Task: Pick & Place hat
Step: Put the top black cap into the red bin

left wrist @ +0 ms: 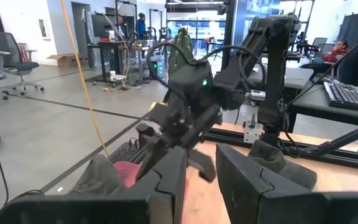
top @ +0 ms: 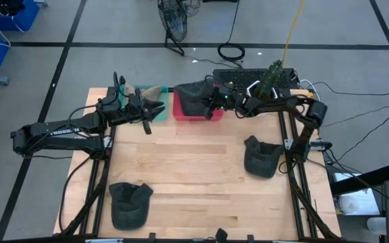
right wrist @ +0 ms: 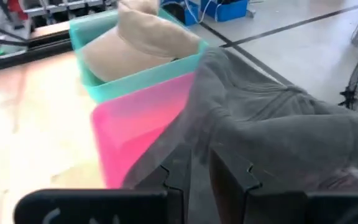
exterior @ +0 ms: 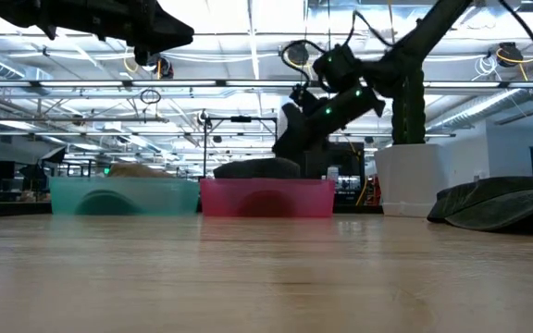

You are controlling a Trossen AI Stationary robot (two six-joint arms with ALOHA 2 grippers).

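Note:
A grey hat (top: pixel 193 96) (right wrist: pixel 278 130) lies on the pink bin (top: pixel 181 108) (exterior: pixel 266 199) at the table's far edge, draped over its rim. My right gripper (top: pixel 211 101) (right wrist: pixel 201 171) hangs right over it, fingers nearly together on the cloth. Beside it to the left stands a teal bin (top: pixel 157 90) (right wrist: pixel 142 78) with a tan hat (top: pixel 139 90) (right wrist: pixel 142 43) resting inside. My left gripper (top: pixel 152 113) (left wrist: pixel 201 168) hovers just in front of the teal bin, a narrow gap between its fingers, nothing in it. My right gripper pinches the grey hat at its right side (right wrist: pixel 199 148), the cloth running down between the two fingers. The fingers come slanting down from above and from the table's right. The hat rests on the pink bin, slack, hanging over the rim.
Two more dark hats lie flat on the table: one near the right edge (top: pixel 262 156) (exterior: pixel 502 203), one at the near left corner (top: pixel 128 202). Bare wood (top: pixel 194 175) spreads between them. A plant stands on the table, right of the pink bin; a keyboard and cables sit behind the far edge.

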